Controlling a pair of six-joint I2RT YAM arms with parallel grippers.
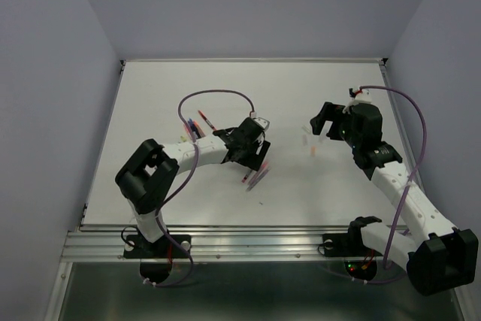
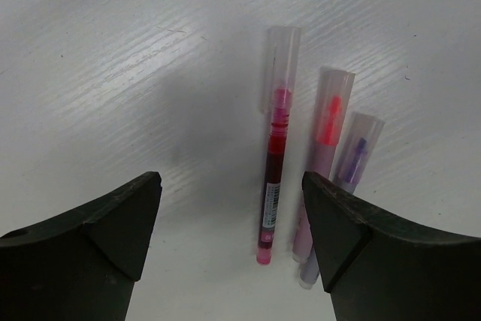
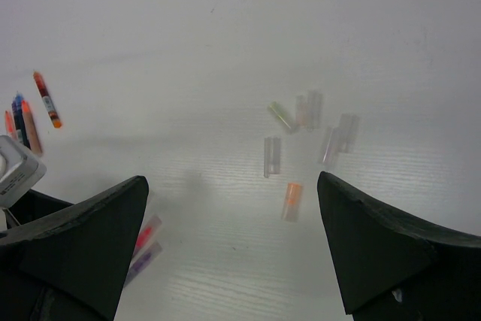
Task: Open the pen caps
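Note:
Three capped pens lie side by side under my left gripper (image 1: 257, 158): a red pen (image 2: 274, 157), a pink pen (image 2: 328, 129) and a purple pen (image 2: 355, 157), each with a clear cap (image 2: 282, 46) over its tip. My left gripper (image 2: 231, 186) is open and empty just above the table, with the red pen between its jaws near the right finger. My right gripper (image 3: 233, 182) is open and empty above several loose pen caps: an orange cap (image 3: 291, 201), a clear one (image 3: 271, 155) and a green one (image 3: 282, 116). The loose caps also show in the top view (image 1: 312, 146).
Several more pens (image 1: 198, 127) lie behind the left arm; they show at the left of the right wrist view (image 3: 26, 122). The three capped pens show in the top view (image 1: 255, 178). The left wrist's white housing (image 3: 15, 171) is at the right wrist view's left edge.

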